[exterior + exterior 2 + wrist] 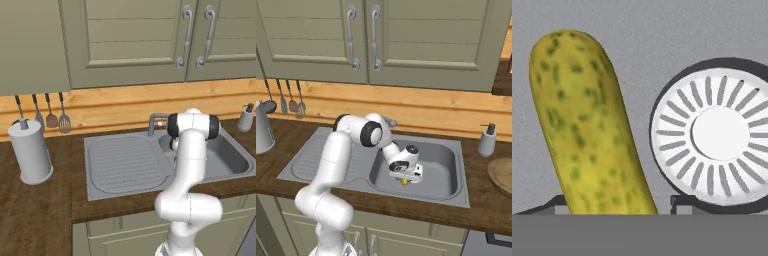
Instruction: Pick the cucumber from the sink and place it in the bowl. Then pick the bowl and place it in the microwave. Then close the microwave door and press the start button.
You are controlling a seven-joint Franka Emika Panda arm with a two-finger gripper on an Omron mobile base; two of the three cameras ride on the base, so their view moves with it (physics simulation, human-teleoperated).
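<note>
The cucumber (587, 125), yellow-green with dark flecks, lies on the floor of the sink (421, 197) basin beside the round white drain (719, 132). My gripper (404, 179) reaches down into the basin right over it, and a bit of the cucumber (403, 181) peeks out under the hand. In the hand view the gripper (619, 205) straddles the cucumber's near end, its dark fingertips (679, 200) standing on either side with a narrow gap on the right. The wooden bowl (502, 175) sits on the counter at the far right, cut off by the frame edge.
A soap dispenser (487, 141) stands behind the sink on the right. The faucet (155, 120) rises at the back of the sink, with the ribbed drainboard (125, 165) to the left. A paper towel roll (30, 152) and hanging utensils (50, 115) are at the left.
</note>
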